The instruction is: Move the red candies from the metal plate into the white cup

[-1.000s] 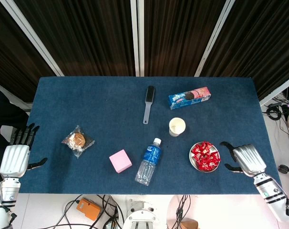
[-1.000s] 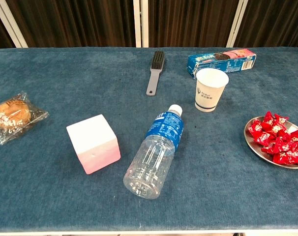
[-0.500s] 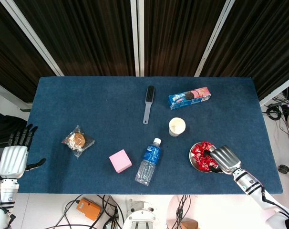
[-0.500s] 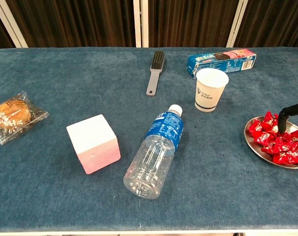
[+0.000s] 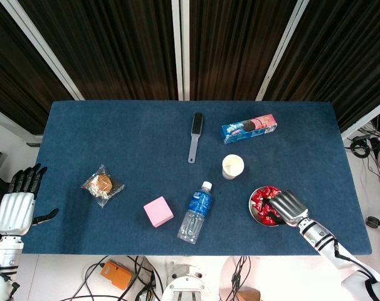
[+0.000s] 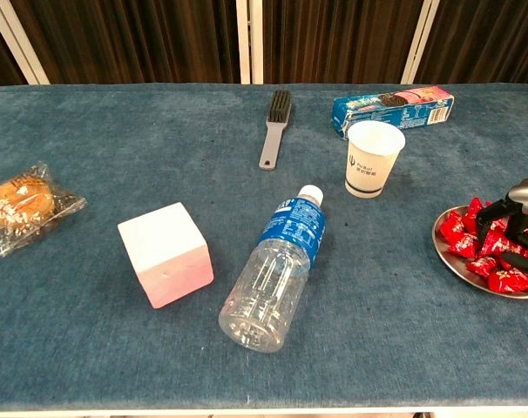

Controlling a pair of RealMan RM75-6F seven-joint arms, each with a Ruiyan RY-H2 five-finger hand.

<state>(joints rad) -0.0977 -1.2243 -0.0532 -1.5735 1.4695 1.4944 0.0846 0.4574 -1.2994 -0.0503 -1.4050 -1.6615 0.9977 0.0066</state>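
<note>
Sitting on the metal plate at the right side of the table, the red candies are all in their heap, and none is in the white cup yet. What has changed is your right hand: one second ago it was beside the plate, outside the rim, and now it is over the pile, with the dark fingers curved down among the wrappers. In the chest view the fingertips reach into the candies, but I cannot tell if they already pinch one, because the hand covers the contact from above and the side view cuts it at the frame edge. So I judge the grasp is only beginning, not finished.

The cup stands upright, near the plate and a little farther from you, so the transfer will be short. The plastic bottle lies on its side to the left of the plate, apart from this path.

Your left hand is at the far left edge of the table, fingers spread and holding nothing; it has barely moved. The pink cube, the wrapped pastry, the brush and the cookie box are not touched
</note>
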